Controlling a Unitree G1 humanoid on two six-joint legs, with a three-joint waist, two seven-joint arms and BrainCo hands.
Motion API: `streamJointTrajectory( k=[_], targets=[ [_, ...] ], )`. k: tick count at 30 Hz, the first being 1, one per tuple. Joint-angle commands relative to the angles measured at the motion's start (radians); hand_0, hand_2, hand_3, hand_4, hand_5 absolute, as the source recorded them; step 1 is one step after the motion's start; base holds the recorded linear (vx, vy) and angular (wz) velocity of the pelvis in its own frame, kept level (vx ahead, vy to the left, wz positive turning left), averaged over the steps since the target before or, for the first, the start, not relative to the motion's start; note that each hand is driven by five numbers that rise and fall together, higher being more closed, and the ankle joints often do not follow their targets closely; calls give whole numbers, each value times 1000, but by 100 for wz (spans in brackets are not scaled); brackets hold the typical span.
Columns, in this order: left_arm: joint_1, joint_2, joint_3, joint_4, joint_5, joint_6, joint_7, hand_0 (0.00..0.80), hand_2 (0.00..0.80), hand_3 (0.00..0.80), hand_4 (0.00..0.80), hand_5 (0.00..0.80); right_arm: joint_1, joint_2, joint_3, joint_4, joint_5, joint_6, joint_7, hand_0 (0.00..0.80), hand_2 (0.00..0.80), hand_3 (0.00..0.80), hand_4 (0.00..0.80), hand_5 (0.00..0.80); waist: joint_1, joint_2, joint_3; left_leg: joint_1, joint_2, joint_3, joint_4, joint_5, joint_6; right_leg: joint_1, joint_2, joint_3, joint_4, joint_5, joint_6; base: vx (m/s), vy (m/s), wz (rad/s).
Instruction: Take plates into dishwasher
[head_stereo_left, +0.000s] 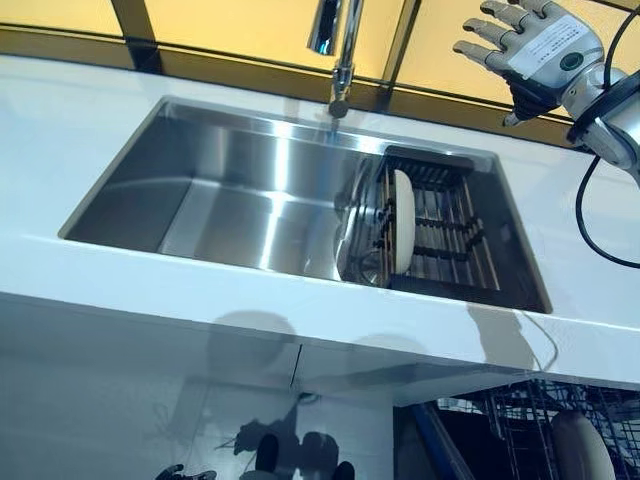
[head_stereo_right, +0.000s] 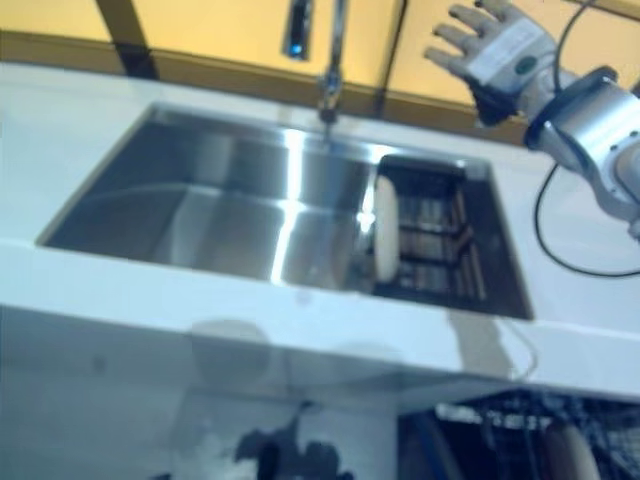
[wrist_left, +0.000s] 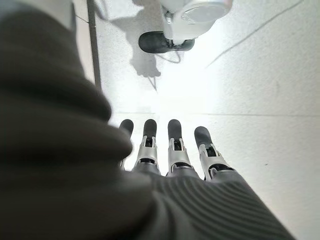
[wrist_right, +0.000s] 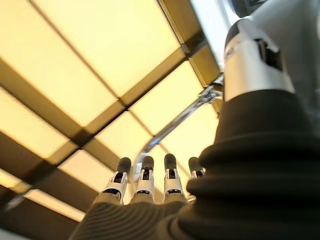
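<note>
A white plate (head_stereo_left: 402, 220) stands on edge in a dark wire rack (head_stereo_left: 445, 235) at the right end of the steel sink (head_stereo_left: 250, 200). My right hand (head_stereo_left: 530, 45) is raised above the counter's back right, past the rack, open with fingers spread and holding nothing. Its wrist view shows straight fingers (wrist_right: 145, 180) against yellow panels. My left hand (wrist_left: 170, 150) hangs low over the floor, fingers straight and empty; only its fingertips show at the bottom edge of the left eye view. Another white plate (head_stereo_left: 580, 445) sits in the dishwasher's wire basket (head_stereo_left: 520, 420) below the counter at lower right.
A chrome tap (head_stereo_left: 342, 50) rises behind the sink's middle. The white counter (head_stereo_left: 90, 130) runs around the sink. Yellow panels with dark frames (head_stereo_left: 240, 25) line the back.
</note>
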Motion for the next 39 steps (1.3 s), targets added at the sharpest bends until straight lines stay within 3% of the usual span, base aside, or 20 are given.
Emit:
streamJointTrajectory(
  k=[1,17,39],
  targets=[
    [-17,48,16,18,8,-30,6,0,0,0,0,0,-127,-33,50,-6,-37,-7,-2,0,0,0,0,0,14,-25,16,28,11,3,-4,-97,12,26,-7,-1,0,-40,56,-3,3,3],
    [-18,47,34,20,1,-61,-3,0,0,0,0,0,-107,-2,52,-69,-58,-73,65,0,0,0,0,0,13,-34,43,16,14,11,-4,-100,15,9,-1,11,0,-36,56,1,0,-1],
    [-32,53,39,2,-26,-61,3,0,0,0,0,0,-111,33,76,-126,-43,-79,118,0,0,0,0,0,27,-44,87,-14,16,5,-4,-97,18,-20,4,8,0,-33,53,0,0,0]
  ],
)
